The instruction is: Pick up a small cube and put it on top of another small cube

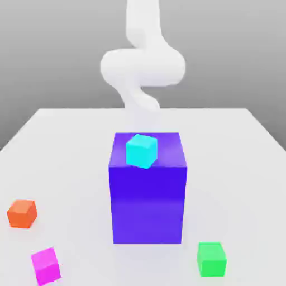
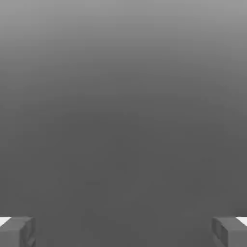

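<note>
A small cyan cube rests on top of a tall blue block in the middle of the white table. Three more small cubes lie on the table near the front: an orange one and a magenta one on the exterior view's left, a green one on its right. My white arm rises behind the blue block, well above the table. In the hand view my gripper is open, its grey fingertips far apart with nothing between them, facing plain grey background.
The tall blue block stands as the one large obstacle at the table's centre. The table's far edge runs just behind it, below the arm.
</note>
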Tool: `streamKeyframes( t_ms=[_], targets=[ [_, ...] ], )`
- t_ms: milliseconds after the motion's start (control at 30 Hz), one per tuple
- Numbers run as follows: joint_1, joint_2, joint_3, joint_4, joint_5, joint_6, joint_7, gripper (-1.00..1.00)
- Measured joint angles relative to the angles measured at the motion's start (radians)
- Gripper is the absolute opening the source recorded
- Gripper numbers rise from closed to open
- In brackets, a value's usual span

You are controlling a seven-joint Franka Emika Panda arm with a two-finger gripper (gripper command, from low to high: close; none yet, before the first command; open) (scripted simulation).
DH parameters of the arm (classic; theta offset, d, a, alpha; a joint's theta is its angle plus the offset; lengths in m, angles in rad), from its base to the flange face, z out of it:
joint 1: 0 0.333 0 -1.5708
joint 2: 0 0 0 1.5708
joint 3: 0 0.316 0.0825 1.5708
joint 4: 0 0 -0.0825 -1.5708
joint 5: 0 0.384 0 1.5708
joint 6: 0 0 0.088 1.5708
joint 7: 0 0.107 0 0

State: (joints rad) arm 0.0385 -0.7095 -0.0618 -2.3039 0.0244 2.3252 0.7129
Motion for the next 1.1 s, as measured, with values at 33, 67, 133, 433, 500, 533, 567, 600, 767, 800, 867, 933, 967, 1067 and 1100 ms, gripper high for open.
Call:
streamKeyframes(
  t_ms=[33,67,133,433,500,533,567,600,767,800,867,933,967,1067,1100],
  targets=[
    [0.016,0.039,-0.026,-0.002,0.012,0.010,-0.039,0.00],
    [0.030,0.076,-0.051,-0.003,0.025,0.021,-0.077,0.00],
    [0.057,0.149,-0.100,-0.006,0.051,0.041,-0.152,0.00],
    [0.132,0.476,-0.279,-0.019,0.205,0.128,-0.512,0.00],
    [0.133,0.550,-0.303,-0.022,0.243,0.146,-0.595,0.00],
    [0.131,0.587,-0.313,-0.023,0.261,0.155,-0.635,0.00],
    [0.126,0.623,-0.321,-0.025,0.279,0.164,-0.675,0.00],
    [0.120,0.660,-0.328,-0.026,0.294,0.174,-0.714,0.00],
    [0.071,0.833,-0.334,-0.035,0.342,0.229,-0.888,0.00],
    [0.061,0.865,-0.334,-0.038,0.344,0.241,-0.917,0.00],
    [0.041,0.927,-0.337,-0.043,0.339,0.268,-0.969,0.00],
    [0.021,0.985,-0.343,-0.050,0.322,0.298,-1.014,0.00],
    [0.013,1.013,-0.349,-0.053,0.310,0.313,-1.033,0.00],
    [-0.023,1.108,-0.326,-0.043,0.332,0.375,-1.092,0.00],
    [-0.042,1.144,-0.303,-0.035,0.355,0.400,-1.112,0.00]
  ],
)
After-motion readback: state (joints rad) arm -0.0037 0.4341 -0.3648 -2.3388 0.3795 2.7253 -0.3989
